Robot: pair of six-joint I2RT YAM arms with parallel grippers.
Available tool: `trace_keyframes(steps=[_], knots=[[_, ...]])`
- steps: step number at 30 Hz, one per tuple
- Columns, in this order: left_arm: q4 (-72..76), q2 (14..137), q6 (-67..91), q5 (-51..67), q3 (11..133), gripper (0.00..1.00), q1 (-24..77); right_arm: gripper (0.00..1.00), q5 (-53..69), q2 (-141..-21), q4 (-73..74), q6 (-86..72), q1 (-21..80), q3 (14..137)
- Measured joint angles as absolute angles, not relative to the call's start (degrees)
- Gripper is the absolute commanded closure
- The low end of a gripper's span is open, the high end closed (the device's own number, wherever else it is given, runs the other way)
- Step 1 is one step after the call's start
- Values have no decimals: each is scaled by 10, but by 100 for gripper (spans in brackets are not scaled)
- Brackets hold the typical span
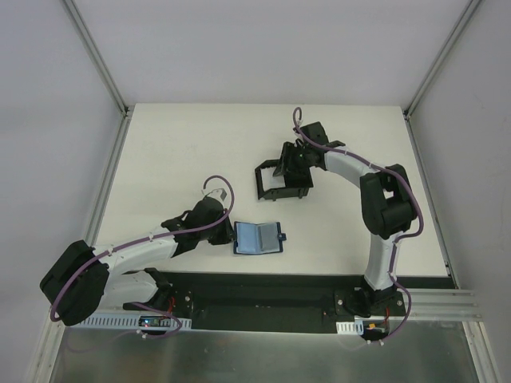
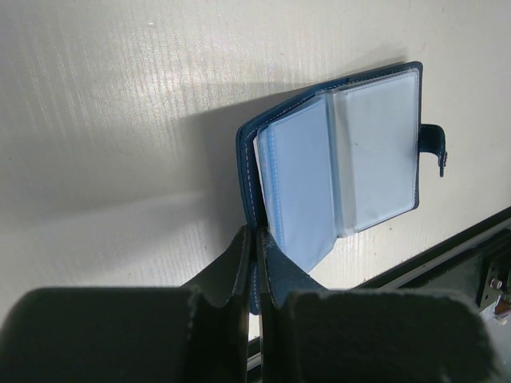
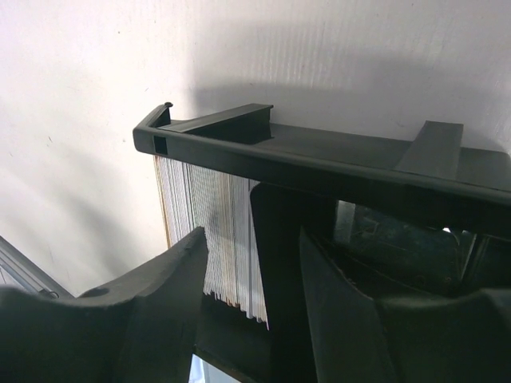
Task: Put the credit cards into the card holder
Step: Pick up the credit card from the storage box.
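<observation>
Your left end effector [image 2: 254,238] is clamping the floppy cover of the open card holder [image 2: 359,152] by the near edge of the desk [image 1: 176,159]. Your right end effector [image 3: 251,247] is standing open at the credit cards [image 3: 211,231] in the black box [image 3: 335,163]. The cards are probably thin and slippery, so pinch opposite faces.

**A:** so where's everything sitting from overhead?

**B:** card holder [image 1: 258,238] lies open on the white desk [image 1: 184,152] near the front edge, clear sleeves up, snap tab [image 1: 283,236] sticking out to the right. left hand [image 1: 231,232] is right at its left edge.

**A:** and the right side?

**B:** right hand [image 1: 291,166] is down at the black box [image 1: 281,195], well back from the holder. its fingers are too dark to make out.
</observation>
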State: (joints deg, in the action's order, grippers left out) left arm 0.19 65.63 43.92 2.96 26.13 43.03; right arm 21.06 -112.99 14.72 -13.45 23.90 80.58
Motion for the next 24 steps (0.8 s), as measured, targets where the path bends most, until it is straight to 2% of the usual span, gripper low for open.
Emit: trace_keyframes(steps=[10,17,20,24], knots=[[2,656,439,30,261,100,430,76,208,-1119,147,-135,239,804],[2,656,439,30,261,100,430,88,203,-1110,148,-132,238,804],[3,657,439,30,261,100,430,98,197,-1104,150,-128,238,804],[4,658,440,29,261,100,430,100,177,-1088,164,-117,238,804]])
